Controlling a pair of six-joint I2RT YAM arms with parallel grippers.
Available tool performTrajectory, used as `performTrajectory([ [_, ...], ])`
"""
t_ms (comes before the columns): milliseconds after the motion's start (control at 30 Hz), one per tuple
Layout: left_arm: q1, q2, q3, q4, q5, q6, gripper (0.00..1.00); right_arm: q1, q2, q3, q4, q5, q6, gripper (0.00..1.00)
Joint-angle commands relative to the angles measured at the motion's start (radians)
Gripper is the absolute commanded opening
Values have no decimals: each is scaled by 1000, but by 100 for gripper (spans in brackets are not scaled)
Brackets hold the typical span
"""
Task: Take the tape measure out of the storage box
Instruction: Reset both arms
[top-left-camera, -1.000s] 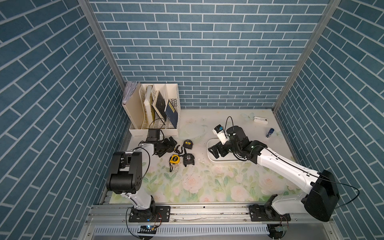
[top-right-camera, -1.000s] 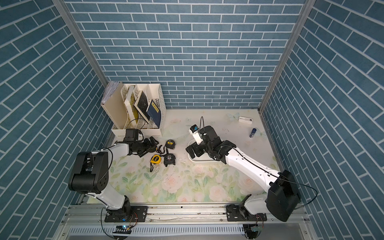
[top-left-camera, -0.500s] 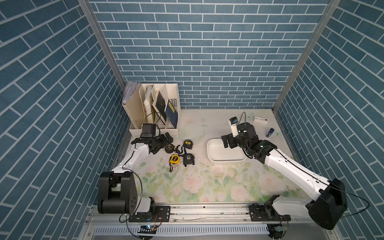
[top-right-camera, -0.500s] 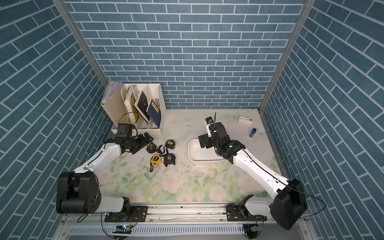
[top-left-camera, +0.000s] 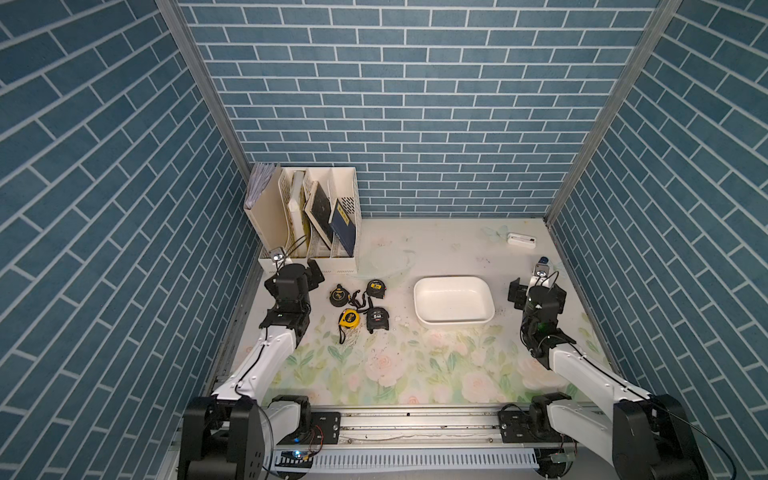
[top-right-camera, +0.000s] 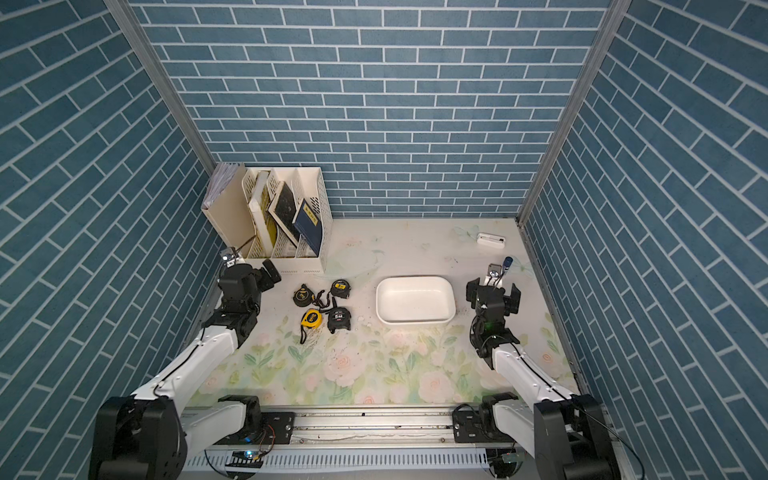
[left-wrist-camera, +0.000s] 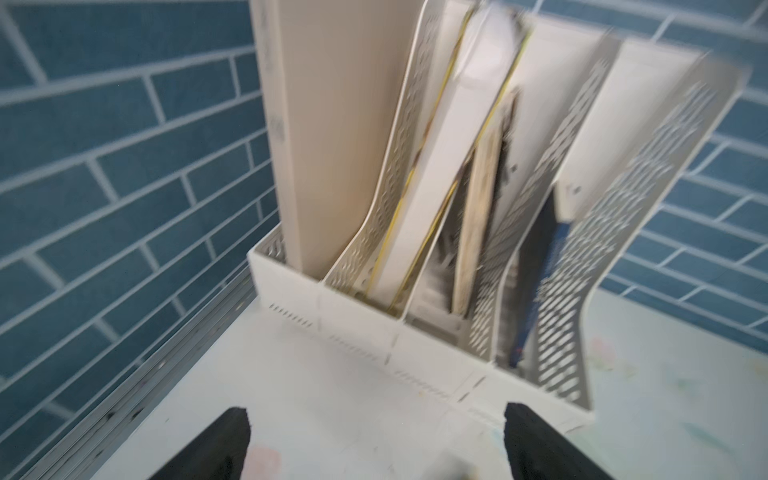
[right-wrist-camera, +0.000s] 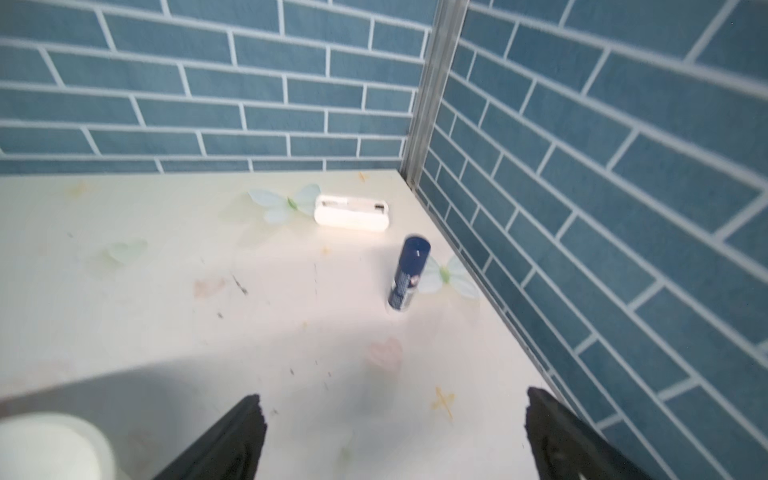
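Observation:
The storage box (top-left-camera: 454, 318), a shallow white tub, sits mid-table in both top views and holds nothing. Several tape measures lie in a cluster to its left: a yellow one (top-left-camera: 349, 319), a black one marked 5M (top-left-camera: 377, 320), a black one with a yellow label (top-left-camera: 375, 288) and a round black one (top-left-camera: 338, 295). My left gripper (top-left-camera: 293, 276) is open and empty, left of the cluster, facing the file organizer (left-wrist-camera: 415, 208). My right gripper (top-left-camera: 538, 291) is open and empty, right of the box. A blurred corner of the box (right-wrist-camera: 50, 444) shows in the right wrist view.
A cream slotted file organizer (top-left-camera: 309, 220) with books stands at the back left. A small white case (top-left-camera: 521, 240) lies at the back right, with a dark blue bottle (right-wrist-camera: 409, 272) upright near the right wall. Brick walls close three sides.
The right arm has pulled back from over the box to its right side. The left arm has drawn away from the tape measures toward the left wall. Both grippers stayed open.

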Motion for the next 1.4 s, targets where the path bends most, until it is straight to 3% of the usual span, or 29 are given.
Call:
performTrajectory([
  [0, -17, 58, -63, 236, -175, 64, 100, -56, 92, -69, 375, -100, -11, 100],
  [100, -40, 138, -102, 332, -244, 114, 100, -60, 217, -42, 381, -144, -40, 98],
  [300, -53, 241, -181, 530, -259, 132, 100, -62, 304, 3, 441, -214, -54, 96],
  [467, -62, 243, -237, 714, -168, 202, 100, -67, 411, -13, 607, -260, -69, 95],
  [600, -65, 335, -253, 838, -128, 237, 100, -92, 411, -21, 606, -302, -50, 94],
  [700, -56, 328, -235, 785, -101, 224, 100, -111, 450, -61, 704, -346, -43, 93],
  [900, -33, 331, -271, 846, -6, 236, 100, -117, 446, -59, 698, -353, -40, 93],
  [967, -25, 381, -340, 1037, 3, 250, 100, -117, 448, -59, 702, -352, -40, 93],
  [1000, -28, 353, -317, 933, 10, 233, 100, -117, 445, -58, 699, -352, -41, 93],
  [1033, -22, 371, -330, 1001, 11, 239, 100, -117, 446, -59, 700, -354, -41, 93],
  [1133, -17, 367, -324, 972, 20, 230, 100, -117, 444, -60, 701, -351, -41, 100],
  [1367, -16, 357, -317, 941, 23, 226, 100, -116, 443, -61, 705, -349, -44, 100],
])
